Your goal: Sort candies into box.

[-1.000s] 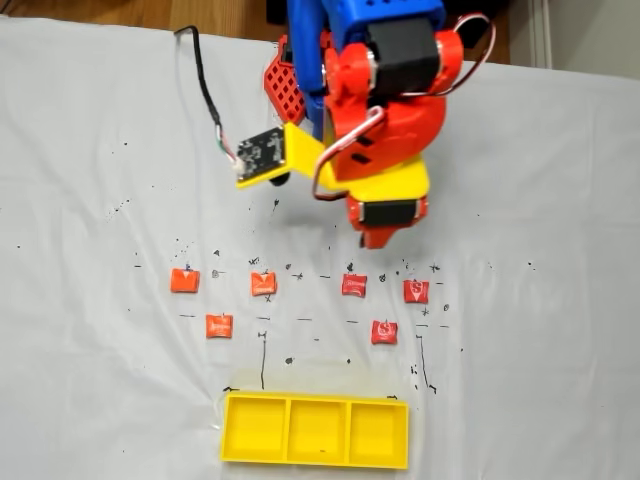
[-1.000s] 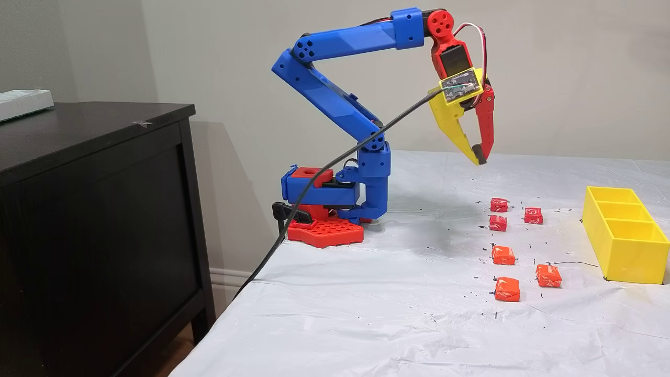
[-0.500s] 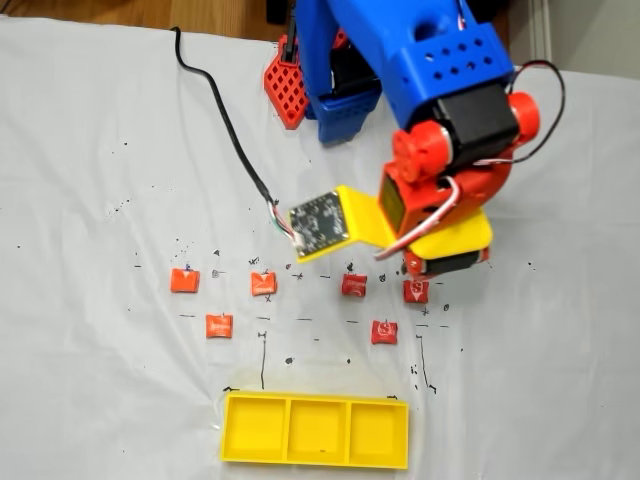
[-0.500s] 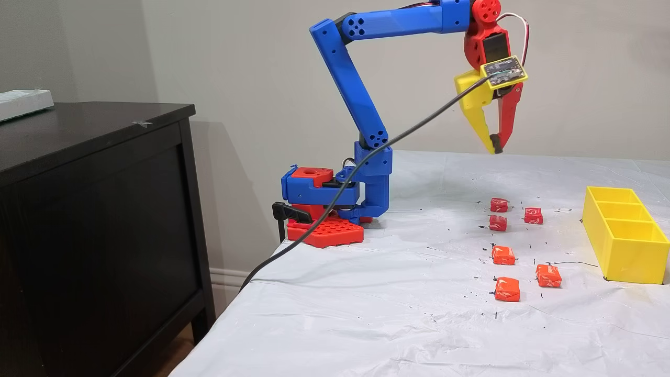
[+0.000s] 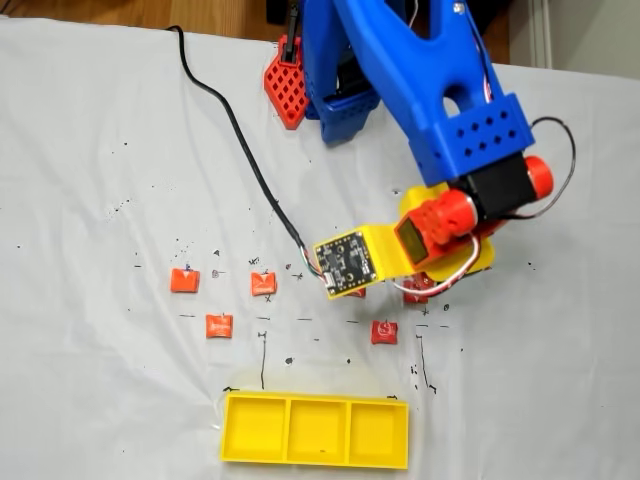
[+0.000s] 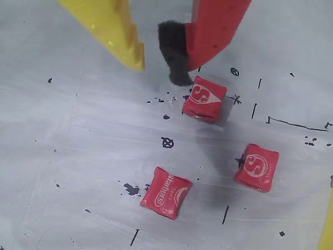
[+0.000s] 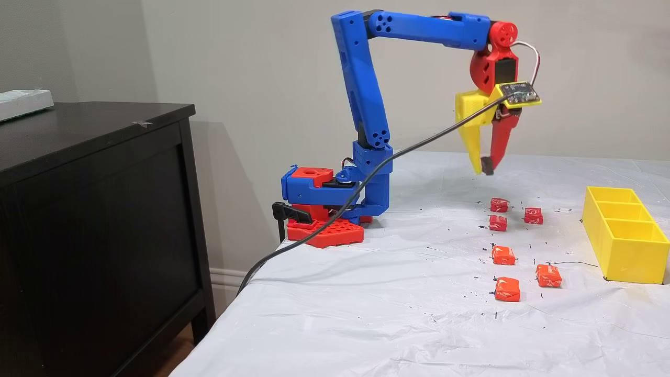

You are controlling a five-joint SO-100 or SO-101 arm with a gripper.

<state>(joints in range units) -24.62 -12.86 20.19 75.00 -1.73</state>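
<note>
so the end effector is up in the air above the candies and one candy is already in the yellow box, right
Not quite. The end effector does hang above the candies, but the yellow box holds none: in a fixed view from above, all three compartments are bare. In the fixed view from the side, six candies lie on the white sheet.

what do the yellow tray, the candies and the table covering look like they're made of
The tray looks like matte hard plastic: even colour, straight rigid walls. The candies seem wrapped in glossy paper or film, with printed lettering and creased corners. The table covering is probably a thin white plastic sheet, wrinkled with a slight sheen, though it could be coated paper.
</note>
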